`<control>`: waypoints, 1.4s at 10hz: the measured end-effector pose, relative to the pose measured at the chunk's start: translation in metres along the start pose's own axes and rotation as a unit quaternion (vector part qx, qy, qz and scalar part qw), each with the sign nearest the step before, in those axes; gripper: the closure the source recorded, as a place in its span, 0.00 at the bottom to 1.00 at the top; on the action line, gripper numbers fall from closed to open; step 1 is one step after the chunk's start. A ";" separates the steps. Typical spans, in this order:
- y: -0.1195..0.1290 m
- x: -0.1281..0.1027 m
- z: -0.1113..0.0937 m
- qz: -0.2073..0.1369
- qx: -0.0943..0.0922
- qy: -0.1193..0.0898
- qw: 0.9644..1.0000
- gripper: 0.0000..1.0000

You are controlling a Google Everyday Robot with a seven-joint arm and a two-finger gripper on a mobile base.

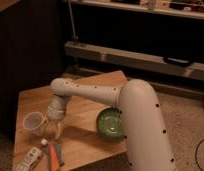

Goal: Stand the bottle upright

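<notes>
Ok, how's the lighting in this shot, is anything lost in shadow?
Camera view: warm, dim light; the table is lit while the backdrop at left goes nearly black. Camera view: the gripper hangs beside the cup, above the bottle, which lies in dimmer light at the table's front corner.

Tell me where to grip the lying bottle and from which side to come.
Grip the bottle across its slim body near mid-length, coming from above: it lies flat on the table, and the orange-and-grey item lies close beside it, so a side approach looks cramped. The pincer hangs beside the cup, just beyond the bottle's cap end.
</notes>
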 end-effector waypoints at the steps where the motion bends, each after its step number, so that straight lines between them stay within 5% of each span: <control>1: -0.002 0.001 0.005 -0.002 -0.005 -0.003 1.000 0.43; 14: -0.029 0.010 0.054 -0.016 -0.043 -0.042 0.998 0.43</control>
